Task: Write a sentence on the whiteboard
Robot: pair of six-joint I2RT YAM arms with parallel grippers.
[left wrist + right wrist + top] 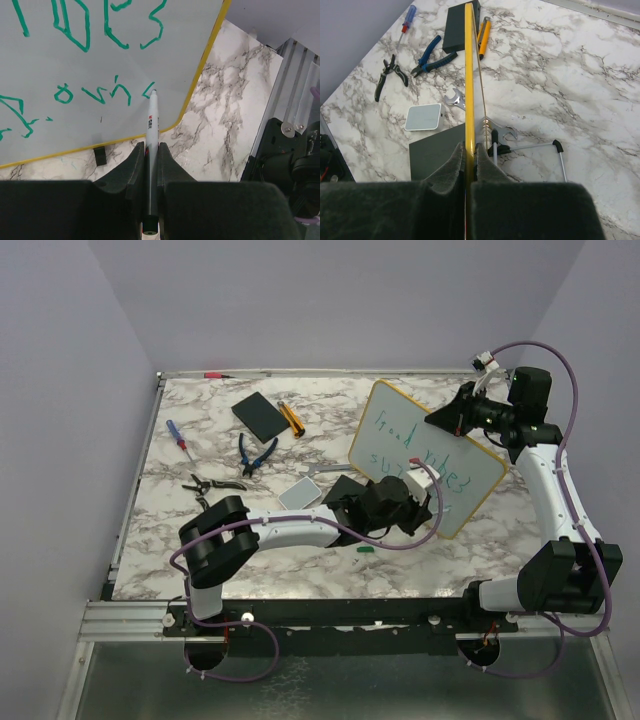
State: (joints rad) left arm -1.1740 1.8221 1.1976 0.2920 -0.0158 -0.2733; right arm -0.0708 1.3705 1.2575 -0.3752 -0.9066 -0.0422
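**Hidden or cut off.** In the top view the left arm covers the near part of the board [390, 400] and most of the lower line of the sentence [410, 440]. The upper line reads only in part. The left wrist view crops both lines at its top and left edges. The right wrist view shows the board edge-on, as a yellow rim only, so the writing face is out of sight there. A thin rod with black ends [530, 147] beside that rim cannot be identified.

**Counts.**
- Board: one, carrying two green lines.
- Marker [152, 117]: one.
- Black slabs: two [258, 415] [437, 155].
- Pliers: two, one blue-handled [255, 452] and one black [212, 483].
- Screwdriver [178, 435], pale pad [298, 495], yellow knife [291, 417] and wrench [454, 98]: one each.
- Small green piece [365, 550] on the marble: one.

**Fingers.**
- The left fingers [130, 170] pinch the marker. Its tip is set against the board just right of the last green stroke.
- The right fingers [447, 167] are pressed together on the board's yellow rim.

**Position and room.** The board stands tilted, right of centre on the bench [450, 560]. Its far edge is raised and its near rounded corner sits low over the marble. A metal rail [300, 372] borders the far edge of the bench. In the left wrist view, bare marble lies between the board's corner and the framing at right. The wrench lies right beside the board, the other tools farther left.
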